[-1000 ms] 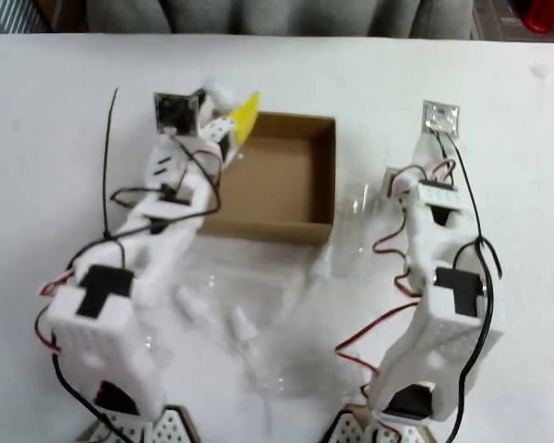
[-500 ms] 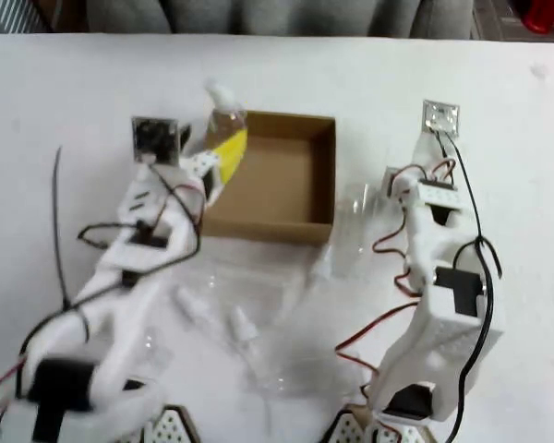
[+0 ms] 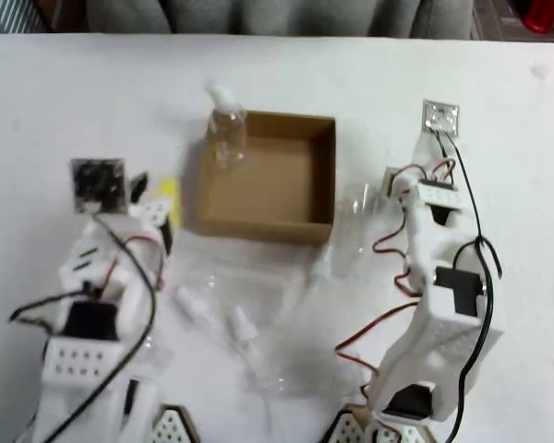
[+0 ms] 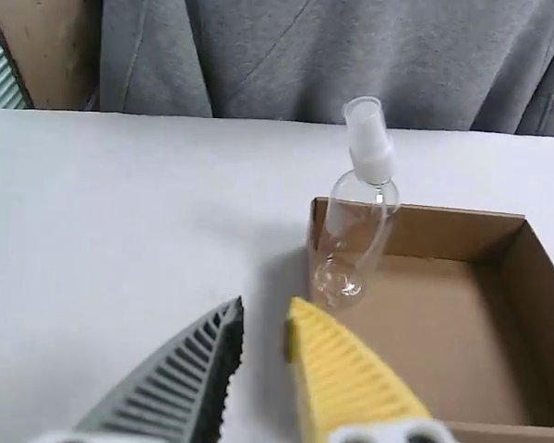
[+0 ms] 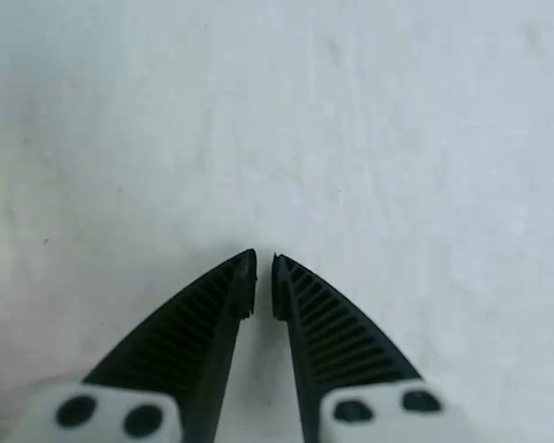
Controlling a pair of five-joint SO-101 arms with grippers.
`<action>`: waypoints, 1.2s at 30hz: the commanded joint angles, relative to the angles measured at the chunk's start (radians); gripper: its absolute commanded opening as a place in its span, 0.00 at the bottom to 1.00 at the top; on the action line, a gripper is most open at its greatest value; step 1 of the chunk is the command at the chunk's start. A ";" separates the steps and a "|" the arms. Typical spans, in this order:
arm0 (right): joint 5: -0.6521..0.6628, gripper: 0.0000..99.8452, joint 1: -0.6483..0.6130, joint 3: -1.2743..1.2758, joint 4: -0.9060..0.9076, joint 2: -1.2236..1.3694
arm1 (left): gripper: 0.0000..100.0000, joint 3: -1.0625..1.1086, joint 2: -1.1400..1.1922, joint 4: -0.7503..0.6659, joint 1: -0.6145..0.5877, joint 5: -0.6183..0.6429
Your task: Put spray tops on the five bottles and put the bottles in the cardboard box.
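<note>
Closest in, on the near side of the cardboard box: a scatter of clear bottles lying flat, two white spray tops showing among them. Too glassy to count, or to say whether capped yet. One more clear shape just beside the box's right wall. Off the box's near-left corner, the left gripper, grey and yellow jaws a narrow gap apart, gripping nothing, hanging over bare table. Out past the box's right side, the right gripper, jaws all but closed on nothing, pointing down at plain tabletop. Then the box itself, open-topped. And there, at its far-left corner, one bottle with its spray top on, base down inside, leaning on the wall with the white head poking out over the rim. So, by the look of it: one of five capped and boxed, four to go, capping first for whichever lack tops. Leaning, mind, so likely to tip at any nudge to that corner. Now for room: most of the box floor open for the next bottles, with the right-hand and near walls free of anything. Wide open table to the left of the box and beyond it, right up to the far edge. Tightest on the near side, clutter close against the near wall, so probably better taken from above than by sweeping across.
</note>
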 commanded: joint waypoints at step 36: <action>0.012 0.02 -0.021 -0.044 -0.010 -0.005 | 0.02 -0.388 0.539 1.106 -0.206 -0.881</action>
